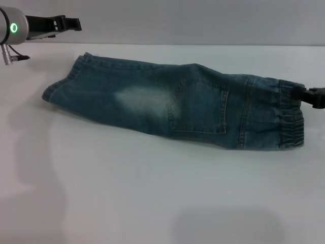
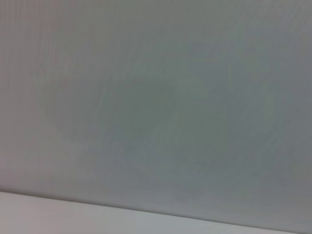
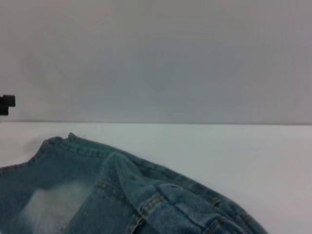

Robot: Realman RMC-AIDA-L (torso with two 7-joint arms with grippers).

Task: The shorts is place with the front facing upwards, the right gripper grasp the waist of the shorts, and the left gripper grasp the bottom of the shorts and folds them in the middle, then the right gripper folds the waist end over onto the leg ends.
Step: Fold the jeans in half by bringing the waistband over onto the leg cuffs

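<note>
Head view is showing the shorts lying on the white table, already folded lengthwise so that one leg is resting over the other, stretched from the far left toward the right. The bottom, with its flat stitched hems, is being shown at the left end, and a pale faded patch is being seen just right of it. A stitched pocket is being displayed near the middle of the cloth. The waist, gathered and puckered, is being presented at the right end. The right gripper is being held at the right edge of the scene, touching the far corner of the waist; its jaws are clenched shut, though only a small black part is being seen. The left gripper is being kept at the far left, above and beyond the bottom, well apart from the cloth, and its jaws cannot be judged. In the right wrist view the shorts are being seen as raised folds of denim on the table. Only a blank grey surface is being shown in the left wrist view.
</note>
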